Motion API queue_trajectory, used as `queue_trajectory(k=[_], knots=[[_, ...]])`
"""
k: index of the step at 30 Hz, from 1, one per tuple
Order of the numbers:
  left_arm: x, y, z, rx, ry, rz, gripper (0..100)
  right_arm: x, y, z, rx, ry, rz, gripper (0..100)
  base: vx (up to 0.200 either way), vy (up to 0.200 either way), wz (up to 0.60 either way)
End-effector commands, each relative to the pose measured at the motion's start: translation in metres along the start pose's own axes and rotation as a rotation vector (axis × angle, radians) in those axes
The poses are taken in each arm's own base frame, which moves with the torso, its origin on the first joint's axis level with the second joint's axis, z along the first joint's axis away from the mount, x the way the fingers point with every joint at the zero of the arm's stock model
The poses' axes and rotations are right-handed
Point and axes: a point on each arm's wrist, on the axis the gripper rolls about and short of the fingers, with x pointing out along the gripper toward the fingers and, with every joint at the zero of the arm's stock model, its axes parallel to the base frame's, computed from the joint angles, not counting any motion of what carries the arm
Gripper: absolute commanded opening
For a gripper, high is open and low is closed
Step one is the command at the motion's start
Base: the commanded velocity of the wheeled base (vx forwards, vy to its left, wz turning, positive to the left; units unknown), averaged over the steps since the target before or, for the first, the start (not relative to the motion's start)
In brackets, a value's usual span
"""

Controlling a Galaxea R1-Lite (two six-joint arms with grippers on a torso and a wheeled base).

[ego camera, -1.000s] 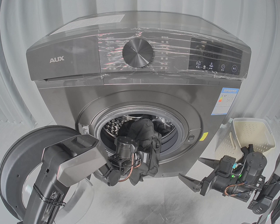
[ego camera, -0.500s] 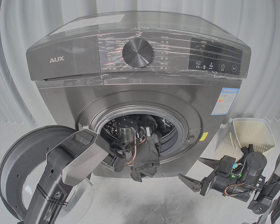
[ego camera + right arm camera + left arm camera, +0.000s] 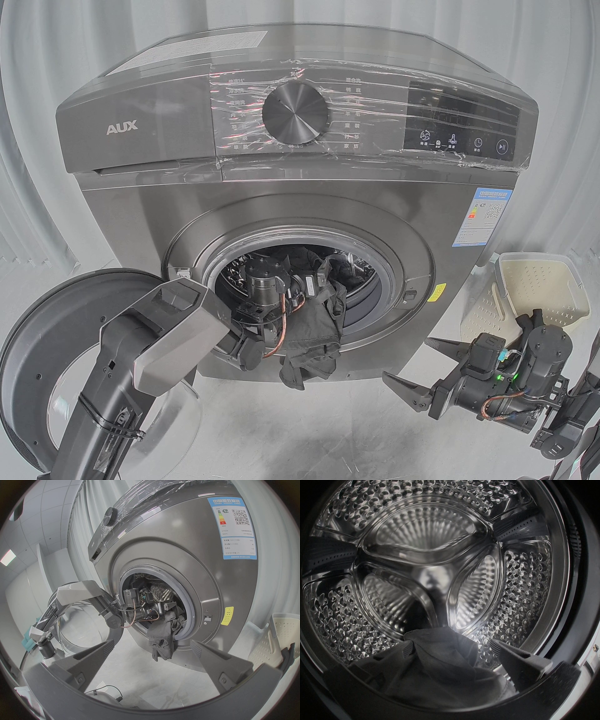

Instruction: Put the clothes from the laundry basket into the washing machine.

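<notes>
Left gripper (image 3: 448, 644) sits in the drum (image 3: 425, 533) mouth, fingers spread, dark garment (image 3: 315, 331) unpinched between them, its length trailing behind and below over the rim; right gripper (image 3: 406, 358), also spread, well apart.

White pleated curtain (image 3: 37, 187) at back, pale grey floor (image 3: 350, 425), white wall (image 3: 22, 598), lit ceiling panel (image 3: 7, 557) o'head
</notes>
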Motion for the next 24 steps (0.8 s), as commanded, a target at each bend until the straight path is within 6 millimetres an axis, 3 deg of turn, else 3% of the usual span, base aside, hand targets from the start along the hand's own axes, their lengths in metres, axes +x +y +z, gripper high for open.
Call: queue_trajectory(k=[1, 8, 14, 24], knots=[[-0.017, -0.014, 0.016, -0.02, 0.034, -0.057, 100, 0.0, 0.0, 0.001, 0.0, -0.003, 0.001, 100, 0.0, 0.0, 0.0], [-0.042, -0.024, -0.005, -0.002, 0.167, -0.151, 100, 0.0, 0.0, 0.0, -0.002, -0.002, 0.001, 100, 0.0, 0.0, 0.0], [-0.043, -0.019, -0.035, 0.016, 0.225, -0.142, 100, 0.0, 0.0, 0.0, 0.0, 0.0, 0.001, 100, 0.0, 0.0, 0.0], [-0.043, -0.009, -0.059, 0.072, 0.275, -0.13, 100, 0.0, 0.0, 0.0, 0.0, 0.0, 0.003, 100, 0.0, 0.0, 0.0]])
